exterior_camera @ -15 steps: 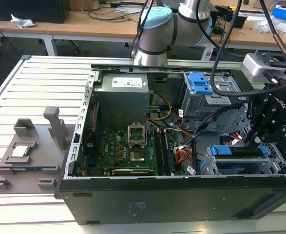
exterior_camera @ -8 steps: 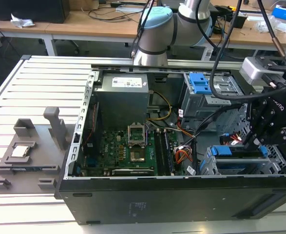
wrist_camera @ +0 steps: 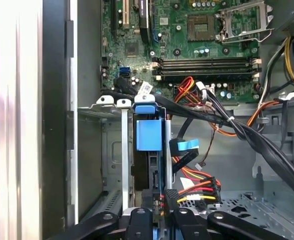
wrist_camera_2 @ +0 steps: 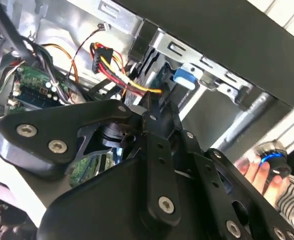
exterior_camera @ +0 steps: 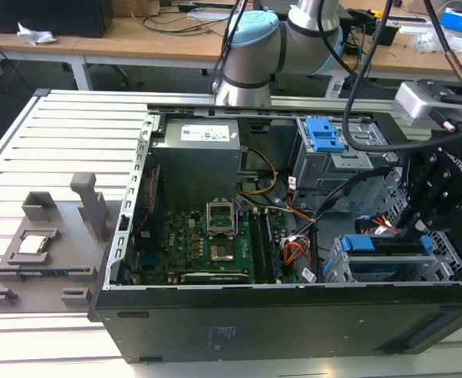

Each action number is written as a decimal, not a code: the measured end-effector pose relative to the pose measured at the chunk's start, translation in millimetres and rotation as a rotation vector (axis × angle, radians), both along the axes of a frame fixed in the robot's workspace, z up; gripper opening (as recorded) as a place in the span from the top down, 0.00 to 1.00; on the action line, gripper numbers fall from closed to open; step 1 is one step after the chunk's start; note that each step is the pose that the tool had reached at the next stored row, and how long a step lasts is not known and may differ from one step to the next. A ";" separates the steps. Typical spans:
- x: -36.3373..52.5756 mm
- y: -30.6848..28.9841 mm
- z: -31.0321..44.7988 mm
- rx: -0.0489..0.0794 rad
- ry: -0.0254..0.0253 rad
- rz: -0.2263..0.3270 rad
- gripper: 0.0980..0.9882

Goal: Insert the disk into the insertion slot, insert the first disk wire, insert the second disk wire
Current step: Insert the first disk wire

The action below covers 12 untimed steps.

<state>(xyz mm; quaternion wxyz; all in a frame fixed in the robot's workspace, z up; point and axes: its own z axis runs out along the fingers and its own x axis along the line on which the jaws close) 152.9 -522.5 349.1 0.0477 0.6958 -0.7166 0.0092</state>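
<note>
The disk (wrist_camera: 142, 170) stands on edge inside the insertion slot (wrist_camera: 111, 106), its bright blue carrier (wrist_camera: 149, 132) showing at the top. In the exterior view the disk (exterior_camera: 384, 256) lies in the silver cage (exterior_camera: 451, 272) at the case's near right corner. My gripper (exterior_camera: 410, 230) hangs just over that cage. In both wrist views its fingers look drawn together at the disk's end. A red, yellow and black disk wire (wrist_camera: 199, 189) runs into the gripper (wrist_camera: 159, 206). The same wire (wrist_camera_2: 136, 86) leads to the gripper (wrist_camera_2: 151, 102) in the second wrist view. The plug itself is hidden.
A loose blue-tipped cable (wrist_camera: 184, 145) hangs beside the disk. Thick black cable bundles (wrist_camera: 257, 140) cross the case. The taller bay unit with a blue latch (exterior_camera: 323, 134) stands behind the cage. A grey fixture (exterior_camera: 49, 244) lies on the table. A person's hand (wrist_camera_2: 257, 172) is outside the case.
</note>
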 end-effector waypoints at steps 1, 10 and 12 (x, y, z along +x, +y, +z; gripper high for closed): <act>0.0 0.8 5.0 -0.003 0.0000 0.000 0.84; 0.0 3.2 26.0 -0.020 0.0000 0.000 0.99; 0.0 3.3 26.3 -0.020 0.0000 0.000 0.99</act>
